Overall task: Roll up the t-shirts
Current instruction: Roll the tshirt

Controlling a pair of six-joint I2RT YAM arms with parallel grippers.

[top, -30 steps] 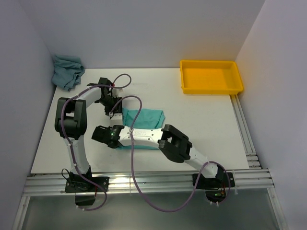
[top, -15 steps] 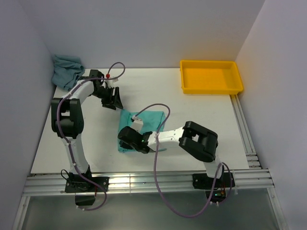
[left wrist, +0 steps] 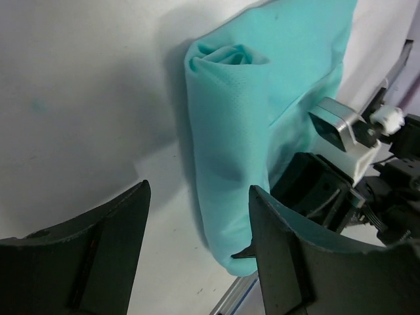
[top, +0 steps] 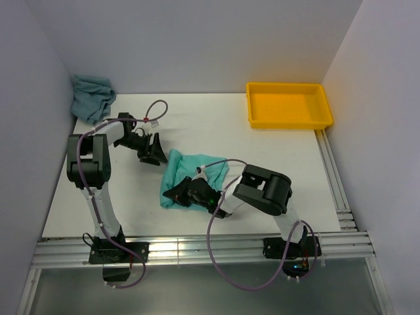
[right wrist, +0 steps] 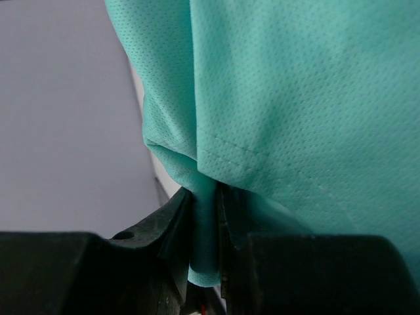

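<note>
The mint-green t-shirt point(top: 195, 172) lies partly rolled in the middle of the table. In the left wrist view point(left wrist: 230, 131) it shows as a loose roll with a coiled end. My right gripper point(top: 176, 194) is at its near left end. In the right wrist view my right gripper point(right wrist: 205, 223) is shut on a fold of this shirt point(right wrist: 295, 98). My left gripper point(top: 152, 151) is open and empty, just left of the shirt's far left corner; its jaws point(left wrist: 197, 193) stand wide apart beside the roll. The blue-grey teal t-shirt point(top: 92, 97) lies crumpled in the far left corner.
A yellow tray point(top: 289, 121) stands at the far right of the table. Grey walls close the back and both sides. A metal rail point(top: 197, 249) runs along the near edge, and another along the right side. My right gripper's body shows in the left wrist view point(left wrist: 328, 190).
My right gripper has stayed at the shirt's near left end and shut a little more on the cloth. My left gripper has stayed near the shirt's far corner. The shirt is more bunched.
</note>
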